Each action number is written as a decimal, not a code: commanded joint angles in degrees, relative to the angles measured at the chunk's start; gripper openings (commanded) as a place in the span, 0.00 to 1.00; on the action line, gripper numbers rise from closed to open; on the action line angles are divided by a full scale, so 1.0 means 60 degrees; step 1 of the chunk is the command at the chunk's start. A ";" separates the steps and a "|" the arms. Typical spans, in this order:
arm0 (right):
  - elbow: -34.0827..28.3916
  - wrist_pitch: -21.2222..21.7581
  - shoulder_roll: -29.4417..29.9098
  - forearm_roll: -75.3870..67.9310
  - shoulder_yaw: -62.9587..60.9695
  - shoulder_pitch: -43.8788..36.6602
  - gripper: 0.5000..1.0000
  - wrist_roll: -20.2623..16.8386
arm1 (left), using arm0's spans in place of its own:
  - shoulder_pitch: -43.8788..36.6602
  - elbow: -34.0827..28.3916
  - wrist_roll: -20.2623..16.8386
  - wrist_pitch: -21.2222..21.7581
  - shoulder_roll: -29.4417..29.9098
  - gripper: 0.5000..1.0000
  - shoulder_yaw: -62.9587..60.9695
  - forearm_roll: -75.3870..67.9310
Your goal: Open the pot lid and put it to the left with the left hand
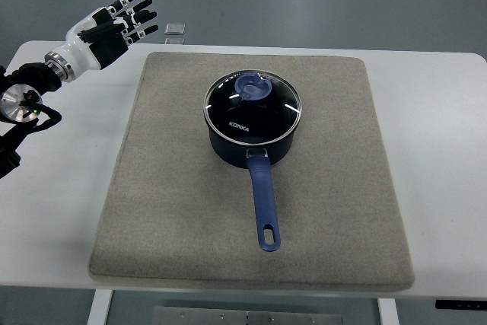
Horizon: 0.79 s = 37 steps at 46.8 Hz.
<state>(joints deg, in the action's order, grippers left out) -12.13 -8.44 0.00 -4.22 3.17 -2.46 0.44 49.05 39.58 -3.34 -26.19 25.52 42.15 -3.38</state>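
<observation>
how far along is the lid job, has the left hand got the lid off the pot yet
Nothing looks done: the glass lid sits closed on the blue pot, in the middle of the grey mat. The left hand is up at the mat's far left corner, fingers spread, holding nothing. Left to do: reach the lid's knob, lift the lid off, set it down left of the pot.

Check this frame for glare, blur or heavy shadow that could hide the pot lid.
Top view: even, soft lighting; small glare streaks on the glass lid, knob clearly visible; pot casts only a faint shadow on the mat; left hand sharp, no motion blur.
</observation>
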 commanded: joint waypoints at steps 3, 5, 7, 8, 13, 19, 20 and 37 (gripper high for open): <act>0.0000 0.0000 0.0000 0.0000 0.0000 0.0000 0.83 0.0000 | -0.0001 0.0010 0.0000 0.0000 -0.0005 0.98 -0.0008 0.0022; 0.0000 0.0000 0.0000 0.0000 0.0000 0.0000 0.83 0.0000 | -0.0001 0.0010 0.0000 0.0000 0.0010 0.98 -0.0008 0.0037; 0.0000 0.0000 0.0000 0.0000 0.0000 0.0000 0.83 0.0000 | -0.0001 0.0010 0.0000 0.0000 0.0024 0.98 -0.0008 0.0022; 0.0000 0.0000 0.0000 0.0000 0.0000 0.0000 0.83 0.0000 | -0.0001 0.0010 0.0000 0.0000 0.0024 0.98 -0.0008 0.0022; 0.0000 0.0000 0.0000 0.0000 0.0000 0.0000 0.83 0.0000 | -0.0001 -0.0004 0.0000 0.0000 0.0054 0.98 -0.0023 -0.0007; 0.0000 0.0000 0.0000 0.0000 0.0000 0.0000 0.83 0.0000 | 0.0014 -0.0019 -0.0015 0.0000 0.0068 0.98 -0.0008 0.0008; 0.0000 0.0000 0.0000 0.0000 0.0000 0.0000 0.83 0.0000 | 0.0014 -0.0004 -0.0015 0.0000 0.0068 0.98 -0.0008 0.0008; 0.0000 0.0000 0.0000 0.0000 0.0000 0.0000 0.83 0.0000 | 0.0161 0.0128 -0.0396 -0.0161 0.0185 0.98 -0.0037 -0.0664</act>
<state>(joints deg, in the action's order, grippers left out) -12.13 -8.44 0.00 -4.22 3.16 -2.46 0.45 49.84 40.20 -5.68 -27.07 26.32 41.85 -4.96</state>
